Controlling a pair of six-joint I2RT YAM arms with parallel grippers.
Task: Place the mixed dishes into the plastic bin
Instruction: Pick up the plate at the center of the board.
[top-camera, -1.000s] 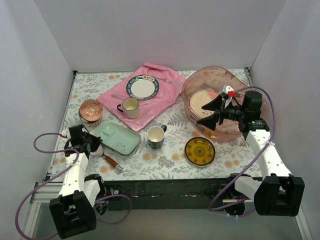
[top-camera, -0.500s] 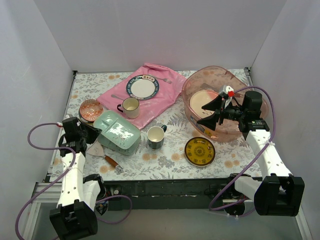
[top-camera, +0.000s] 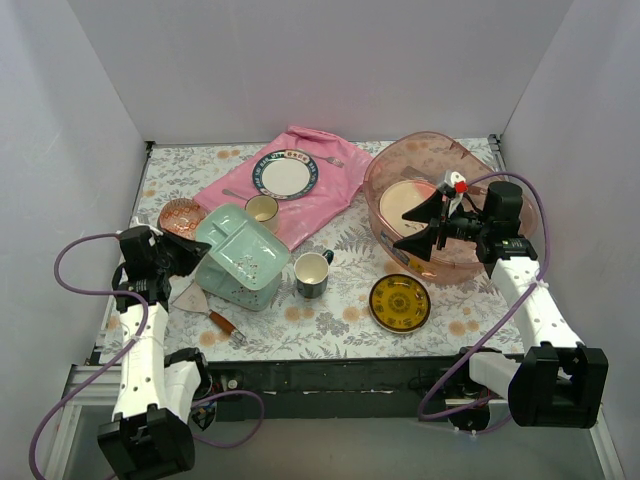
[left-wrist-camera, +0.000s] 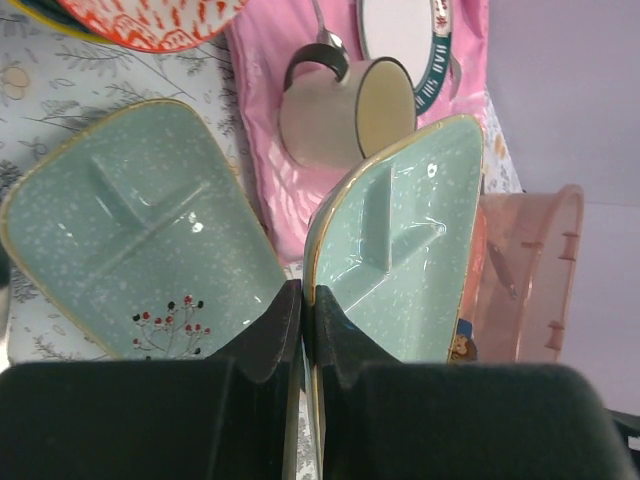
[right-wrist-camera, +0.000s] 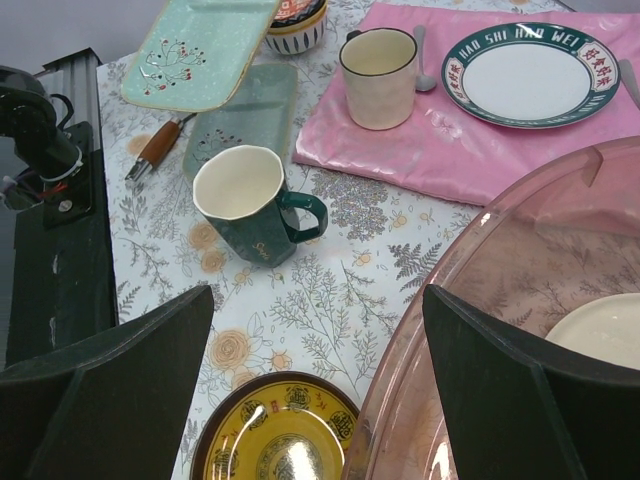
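So the green tray (top-camera: 240, 248) has come up off the desk (top-camera: 340, 330) since a second ago and swung toward the far right; it's tilted steeply now. The left pincer (top-camera: 192, 263) is pinching its near-left rim, fingers (left-wrist-camera: 285, 320) clamped tight on the edge. A second green tray (left-wrist-camera: 130, 235) lies flat on the desk right under it. A spatula (top-camera: 222, 322) sits just near of both, and a patterned bowl (top-camera: 180, 215) just far-left.

Middle of the desk: a dark mug (top-camera: 312, 272) stands upright, with a yellow plate (top-camera: 400, 302) to its right.

The pink bin (top-camera: 420, 140) is at the far right with a cream plate (top-camera: 408, 200) already in it. The right pincer (top-camera: 400, 229) hasn't budged. It hovers over the bin's near-left rim, spread wide, holding nothing.
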